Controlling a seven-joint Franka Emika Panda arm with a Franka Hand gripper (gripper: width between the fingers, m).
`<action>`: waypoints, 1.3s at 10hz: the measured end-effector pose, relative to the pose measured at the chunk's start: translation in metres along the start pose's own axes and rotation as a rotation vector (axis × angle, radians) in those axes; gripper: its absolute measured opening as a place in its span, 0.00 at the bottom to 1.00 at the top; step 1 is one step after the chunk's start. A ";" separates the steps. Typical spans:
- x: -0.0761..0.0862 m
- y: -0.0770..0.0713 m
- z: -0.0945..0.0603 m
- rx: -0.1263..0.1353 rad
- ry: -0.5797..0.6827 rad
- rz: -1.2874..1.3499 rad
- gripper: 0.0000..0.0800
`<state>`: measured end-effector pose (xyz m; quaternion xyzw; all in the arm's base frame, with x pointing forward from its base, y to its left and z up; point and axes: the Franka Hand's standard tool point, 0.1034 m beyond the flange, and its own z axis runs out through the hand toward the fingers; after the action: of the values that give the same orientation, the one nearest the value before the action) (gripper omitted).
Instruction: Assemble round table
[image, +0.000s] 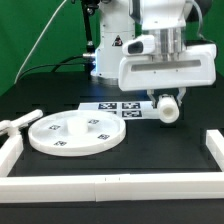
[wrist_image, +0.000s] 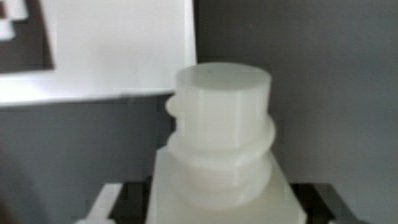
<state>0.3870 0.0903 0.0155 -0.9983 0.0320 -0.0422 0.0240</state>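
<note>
Black tabletop (image: 150, 140) spreads under me, with a green backdrop (image: 25, 40) behind it at the exterior view's left and white border bars (image: 110, 185) fencing the front and sides. My gripper (image: 165, 98) is closed narrow on the leg (image: 168, 110), a short thick white cylinder. It holds that leg to the exterior view's right of the disc (image: 70, 135), near it but not touching.

That disc lies flat on the tabletop, round and white, with square black-and-white tags on its face. Just behind the disc, toward my base (image: 105, 50), lies the marker board (image: 112, 106). The leg hangs at the end of that board farthest from the disc.

From the wrist view, the leg fills the middle of the picture. Its round end face points away from my grip, and its body steps wider nearer to me. I cannot tell whether the leg's end touches the tabletop.

On the opposite side of the disc from the leg, a small white piece (image: 18, 122) lies on the tabletop. It is too small for me to make out its shape.
</note>
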 end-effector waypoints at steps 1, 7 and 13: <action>-0.010 0.002 0.005 -0.004 0.000 -0.015 0.39; -0.009 0.004 0.006 -0.003 0.028 -0.027 0.65; 0.012 0.051 -0.053 -0.007 -0.030 -0.124 0.81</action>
<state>0.3916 0.0365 0.0662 -0.9990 -0.0303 -0.0283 0.0185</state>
